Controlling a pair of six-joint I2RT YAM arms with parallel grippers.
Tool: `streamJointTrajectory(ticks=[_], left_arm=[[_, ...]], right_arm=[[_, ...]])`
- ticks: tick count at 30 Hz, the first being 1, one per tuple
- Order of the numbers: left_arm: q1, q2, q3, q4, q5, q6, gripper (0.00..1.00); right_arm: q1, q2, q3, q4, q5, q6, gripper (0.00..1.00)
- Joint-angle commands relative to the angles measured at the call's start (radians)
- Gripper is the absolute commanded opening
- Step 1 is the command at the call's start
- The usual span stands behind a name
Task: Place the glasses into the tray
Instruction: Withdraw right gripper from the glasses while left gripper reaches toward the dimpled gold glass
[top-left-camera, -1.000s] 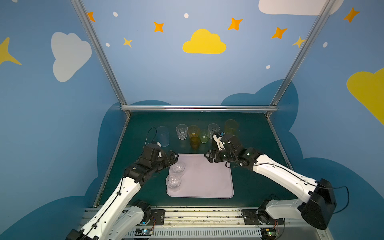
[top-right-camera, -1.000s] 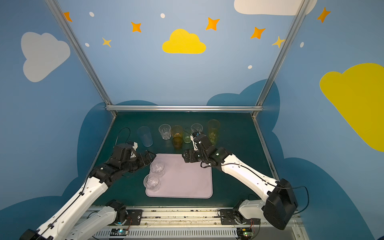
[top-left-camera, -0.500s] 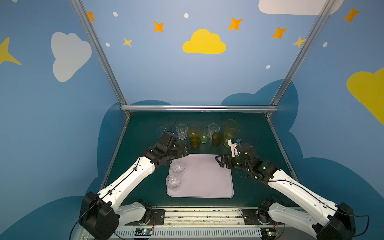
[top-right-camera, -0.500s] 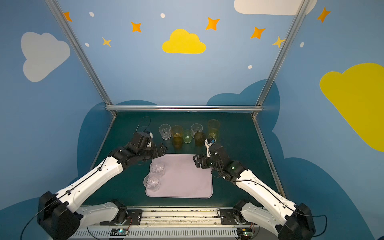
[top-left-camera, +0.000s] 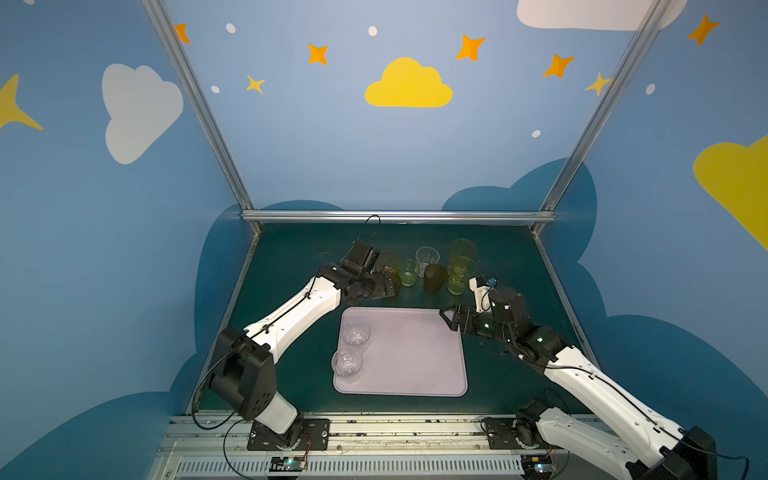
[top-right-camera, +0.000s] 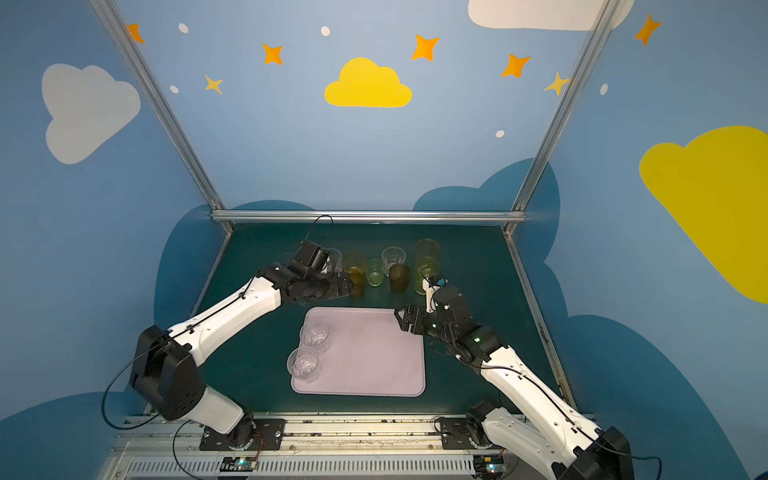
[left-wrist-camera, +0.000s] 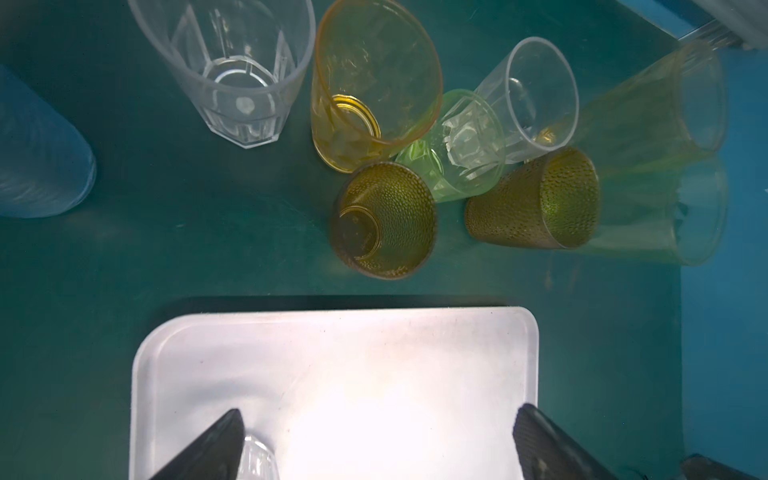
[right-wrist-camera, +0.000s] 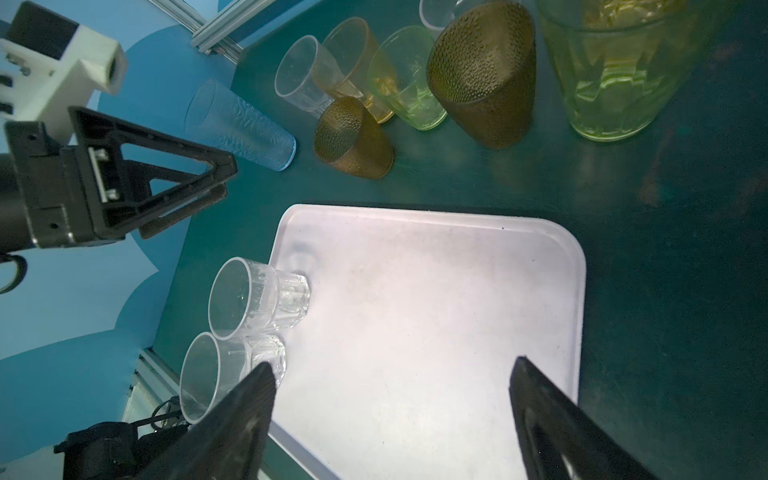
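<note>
The left gripper (left-wrist-camera: 378, 409) stands wide and empty, its jaws spread over the far edge of the tray (left-wrist-camera: 332, 353). Just ahead of it, upright on the counter (left-wrist-camera: 166, 249) and just clear of the tray's rim, stands a dimpled brown-amber glass (left-wrist-camera: 384, 220); this looks like the one to take. Close beyond that crowd a green glass (left-wrist-camera: 457, 153) and an orange glass (left-wrist-camera: 374, 83), touching it or nearly so; I cannot tell which. A second brown-amber glass (left-wrist-camera: 536, 199) stands off toward the right gripper's side.

To do it well, keep the jaws wide and bring them down either side of the near glass. Close gently at mid-height, since the tapered wall will likely slip upward under a hard squeeze. Lift straight up before drawing back, so the green neighbour is not nudged over. Set the glass down upright on the bare tray, apart from the two clear glasses (top-left-camera: 356, 334) standing behind the gripper along the tray's left edge.

The right gripper (right-wrist-camera: 392, 361) hangs equally wide and empty over the tray's far right corner; it should keep out of the return path.
</note>
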Motion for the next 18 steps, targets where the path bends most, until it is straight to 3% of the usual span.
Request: streamJointTrajectory(ticks=[1,9,13,18], left_arm=[[-0.005,0.051,0.061,-0.043,-0.01,0.028,1.0],[-0.005,0.165,0.152,-0.092,-0.064,0.049,0.94],[-0.003,0.207,0.182,-0.124,-0.093,0.062,0.79],[0.0,0.256,0.208,-0.136,-0.104,0.07,0.69]], right_arm=[[-0.02,-0.034,-0.022,0.02,-0.037,-0.009,0.87],[-0.036,-0.054,-0.065,0.026,-0.055,-0.009,0.87],[-0.043,-0.08,-0.085,0.023,-0.044,-0.01,0.87],[-0.047,-0.12,-0.11,0.033,-0.031,-0.004,0.87]])
